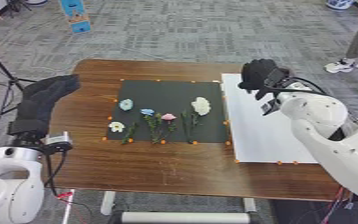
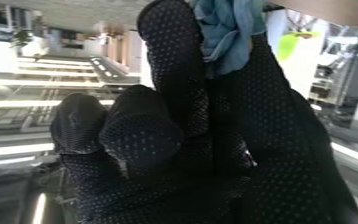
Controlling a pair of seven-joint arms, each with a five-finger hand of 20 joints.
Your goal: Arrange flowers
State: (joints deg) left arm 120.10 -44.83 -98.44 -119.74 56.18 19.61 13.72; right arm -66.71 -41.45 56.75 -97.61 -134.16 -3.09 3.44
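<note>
Black-gloved right hand (image 2: 278,135) is over the far part of the white board (image 1: 262,135), nearly closed, pinching blue petals (image 2: 224,42) at its tips; left hand (image 1: 47,97) has straight fingers, empty, beside the counter (image 1: 122,172). Too tight a pinch could crumple the petals, too loose could drop them crooked on the board. White bloom (image 1: 201,106), pink flower (image 1: 168,116), others lie on dark mat (image 1: 171,90).

Left fingers (image 1: 47,95) straight, right fingers (image 1: 258,72) pinched, both arms (image 1: 322,112) extended forward
</note>
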